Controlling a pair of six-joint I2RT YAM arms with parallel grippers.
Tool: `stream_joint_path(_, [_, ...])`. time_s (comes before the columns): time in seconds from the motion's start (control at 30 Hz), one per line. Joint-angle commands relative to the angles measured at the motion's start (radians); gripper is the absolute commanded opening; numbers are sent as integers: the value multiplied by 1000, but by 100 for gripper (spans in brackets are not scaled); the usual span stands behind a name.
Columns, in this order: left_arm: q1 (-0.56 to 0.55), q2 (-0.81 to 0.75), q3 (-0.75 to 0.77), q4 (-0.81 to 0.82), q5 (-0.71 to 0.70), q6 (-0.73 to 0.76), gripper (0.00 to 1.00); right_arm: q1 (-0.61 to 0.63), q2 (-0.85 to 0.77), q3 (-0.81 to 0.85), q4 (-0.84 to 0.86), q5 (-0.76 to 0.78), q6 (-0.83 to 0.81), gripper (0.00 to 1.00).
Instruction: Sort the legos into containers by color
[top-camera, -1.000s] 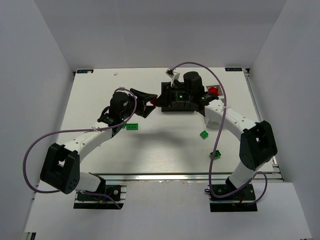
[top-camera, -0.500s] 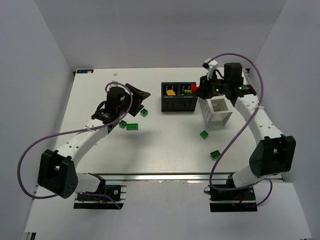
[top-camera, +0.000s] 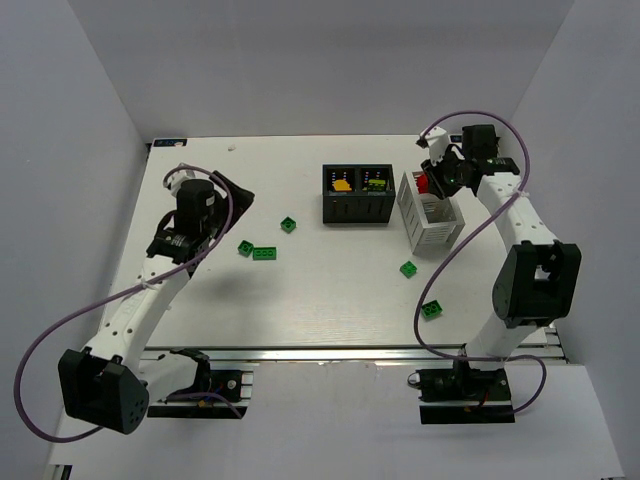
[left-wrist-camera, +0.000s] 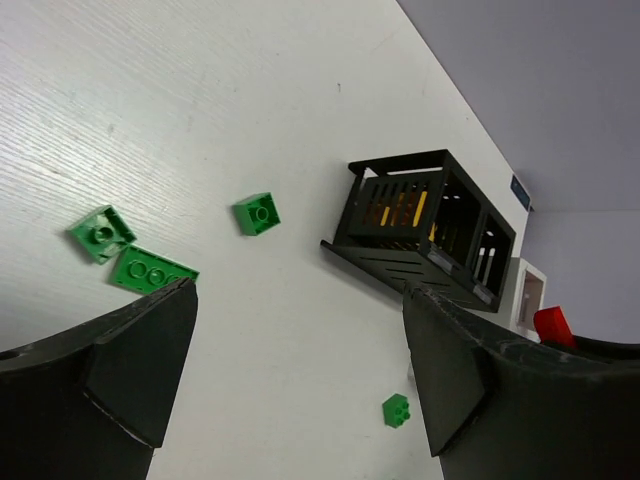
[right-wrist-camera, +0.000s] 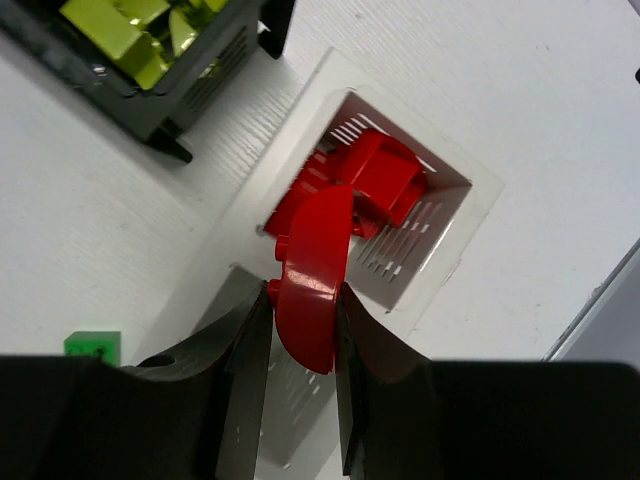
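Red curved brick (right-wrist-camera: 313, 270) lengthwise along right jaws, tip toward white basket (right-wrist-camera: 452, 248).

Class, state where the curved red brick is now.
Right wrist view: the curved red brick, pinched by the right gripper, hangs over the white basket compartment holding another red piece.

Five green bricks (top-camera: 288, 224), at least two red bricks (right-wrist-camera: 315, 290), one black box (top-camera: 356, 212), one white basket (top-camera: 430, 236)

The red brick (right-wrist-camera: 315, 290) is gleaming — smooth, glossy plastic. The table (left-wrist-camera: 150, 100) is showing a fine, matt grain; the box (left-wrist-camera: 395, 262) is looking dull.
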Motion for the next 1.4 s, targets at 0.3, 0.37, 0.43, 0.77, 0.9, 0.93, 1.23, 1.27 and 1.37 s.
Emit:
stream_joint_path(0.3, [21,-52,-82,-44,6,39,93,-19,102,101,114,-61,-2,9])
stream_joint_path(0.37, [21,-52,-92,-40,13,53,93,-19,117,105,124,-80,-4,19])
stream_joint_path(0.43, [23,-54,-102,-32,18,62,93,-19,135,111,129,-89,-12,26])
stream_joint_path(0.77, [29,-23,-92,-64,21,85,94,-42,185,166,114,-98,-10,66])
stream_joint_path(0.9, [29,-14,-102,-67,15,85,93,-58,134,157,103,-140,-18,73])
stream_joint_path(0.93, [29,-9,-103,-72,12,87,93,-61,98,142,95,-153,-37,76])
stream_joint_path(1.23, [32,144,-68,-189,7,122,45,-62,-344,-364,157,-647,-464,89])
stream_joint_path(1.27, [31,156,-65,-192,7,130,39,-62,-364,-397,113,-687,-621,89])
stream_joint_path(1.37, [32,183,-60,-201,4,139,36,-61,-394,-422,-201,-700,-918,74])
